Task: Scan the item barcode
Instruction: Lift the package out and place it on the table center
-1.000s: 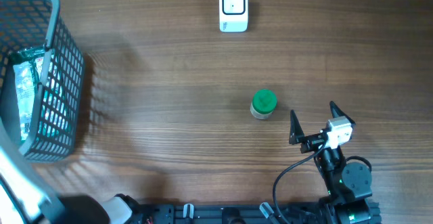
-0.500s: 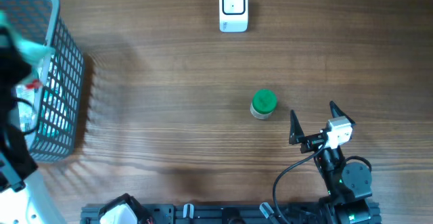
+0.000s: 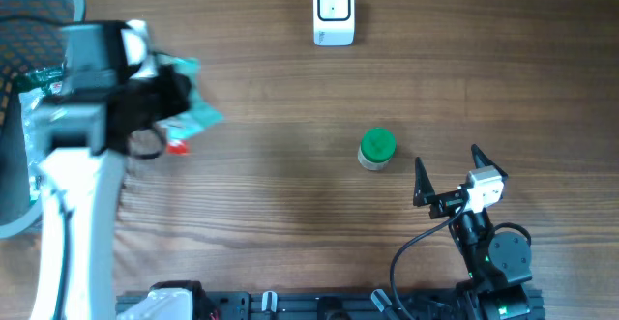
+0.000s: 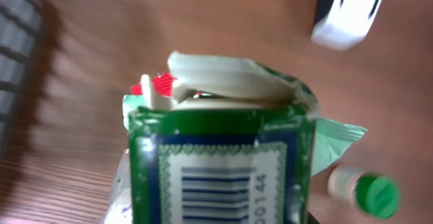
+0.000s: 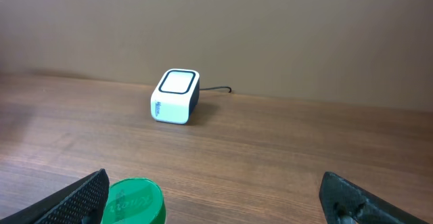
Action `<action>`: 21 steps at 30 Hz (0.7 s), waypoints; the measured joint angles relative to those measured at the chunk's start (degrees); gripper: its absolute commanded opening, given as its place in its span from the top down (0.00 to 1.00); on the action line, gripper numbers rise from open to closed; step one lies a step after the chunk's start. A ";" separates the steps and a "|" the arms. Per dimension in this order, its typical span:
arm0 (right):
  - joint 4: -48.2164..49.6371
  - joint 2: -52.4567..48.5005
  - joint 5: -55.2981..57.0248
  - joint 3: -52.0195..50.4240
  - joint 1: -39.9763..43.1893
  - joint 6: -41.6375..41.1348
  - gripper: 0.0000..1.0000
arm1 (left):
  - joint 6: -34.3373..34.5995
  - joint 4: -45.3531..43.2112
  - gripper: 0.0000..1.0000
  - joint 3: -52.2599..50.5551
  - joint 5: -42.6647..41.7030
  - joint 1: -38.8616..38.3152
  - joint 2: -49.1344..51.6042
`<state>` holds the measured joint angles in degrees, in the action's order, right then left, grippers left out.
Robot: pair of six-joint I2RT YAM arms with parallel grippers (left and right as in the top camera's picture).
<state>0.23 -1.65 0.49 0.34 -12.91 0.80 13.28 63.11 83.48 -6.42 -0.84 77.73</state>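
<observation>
While the blurred left fingers (image 3: 172, 99) clamp a green packet (image 4: 223, 132) (barcode (image 4: 216, 191) cut off below), the right fingers (image 3: 421, 181) gape.

Green packet (image 3: 191, 109): crinkled plastic, red bit at one edge, gripped in left hand (image 3: 162, 102), at 10 o'clock in overhead view. White barcode label (image 4: 218, 187) with blue bars faces the wrist camera, digits partly cut off. Barcode scanner (image 3: 334, 13): white box, dark-rimmed pale window on top, upright at 12 o'clock, well apart from packet.
</observation>
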 measured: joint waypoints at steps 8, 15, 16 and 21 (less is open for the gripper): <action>0.02 0.00 0.00 0.00 0.00 0.00 0.00 | 1.64 -11.56 0.96 -11.67 3.61 -12.24 14.60; 0.02 0.00 0.00 0.00 0.00 0.00 0.00 | 3.06 -21.84 0.79 -16.48 7.69 -18.36 22.88; 0.02 0.00 0.00 0.00 0.00 0.00 0.00 | 3.19 -22.56 0.72 -16.57 8.20 -18.95 23.69; 0.02 0.00 0.00 0.00 0.00 0.00 0.00 | 3.61 -23.87 0.32 -16.65 10.36 -21.68 27.34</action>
<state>0.25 -1.65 0.49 0.34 -12.91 0.80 16.88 39.24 66.83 3.95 -22.52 105.08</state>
